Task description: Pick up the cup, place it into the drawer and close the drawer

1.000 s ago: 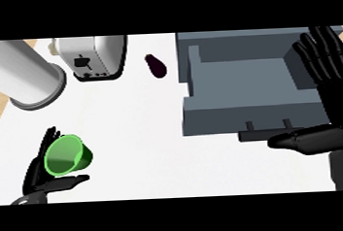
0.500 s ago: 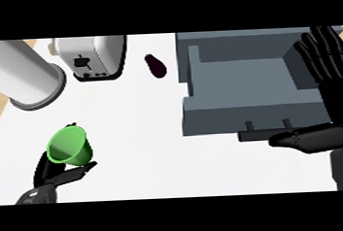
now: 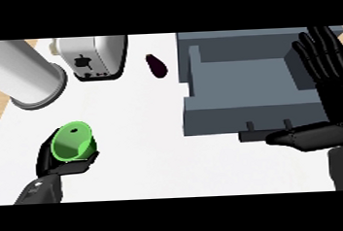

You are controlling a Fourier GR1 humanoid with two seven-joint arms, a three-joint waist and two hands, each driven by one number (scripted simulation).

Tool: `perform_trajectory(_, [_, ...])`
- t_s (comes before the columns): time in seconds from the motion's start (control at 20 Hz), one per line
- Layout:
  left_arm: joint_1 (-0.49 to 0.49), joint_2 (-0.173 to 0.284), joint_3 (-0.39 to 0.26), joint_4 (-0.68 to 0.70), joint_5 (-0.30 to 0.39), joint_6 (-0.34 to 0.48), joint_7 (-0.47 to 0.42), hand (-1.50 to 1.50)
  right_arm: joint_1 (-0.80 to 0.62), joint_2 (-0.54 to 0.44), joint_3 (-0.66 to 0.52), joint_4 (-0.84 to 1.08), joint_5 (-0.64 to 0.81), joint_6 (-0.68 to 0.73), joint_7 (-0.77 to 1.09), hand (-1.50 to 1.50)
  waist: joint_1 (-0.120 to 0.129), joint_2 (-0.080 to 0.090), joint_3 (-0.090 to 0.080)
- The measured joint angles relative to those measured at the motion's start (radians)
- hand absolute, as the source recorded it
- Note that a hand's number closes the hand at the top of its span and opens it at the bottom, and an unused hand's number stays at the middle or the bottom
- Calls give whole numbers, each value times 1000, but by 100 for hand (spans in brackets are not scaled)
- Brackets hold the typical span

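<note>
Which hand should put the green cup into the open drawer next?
Left. The left hand already curls round the green cup, while the right hand rests open, fingers up, beside the open drawer.

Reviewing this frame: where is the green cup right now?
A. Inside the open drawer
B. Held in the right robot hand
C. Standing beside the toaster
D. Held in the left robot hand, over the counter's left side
D. The green cup sits in the curled fingers of the left robot hand at lower left, well apart from the open drawer.
</note>
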Motion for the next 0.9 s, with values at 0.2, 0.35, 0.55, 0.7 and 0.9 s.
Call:
perform_trajectory(0.2, [-35, -40, 35, -11, 31, 39, -20, 150, -6, -6, -7, 3, -12, 5, 11, -150, -3, 0, 0])
perform_trajectory(0.35, [-74, -92, 55, -17, 49, 77, -30, 150, -16, -15, -18, 5, -23, 10, 19, -150, -5, 0, 1])
perform_trajectory(0.55, [-123, -120, 44, -49, 56, 62, -19, 150, 5, -14, -16, -10, -21, 15, 12, -150, -2, -3, 2])
perform_trajectory(0.7, [-175, -138, 14, -85, 45, 58, 8, 150, 0, -20, -24, 6, -19, 17, 6, -150, 4, -5, 3])
perform_trajectory(0.9, [-241, -168, -22, -162, 42, 56, 64, 150, 28, -27, -36, 0, -24, 27, -3, -150, 11, -10, 4])
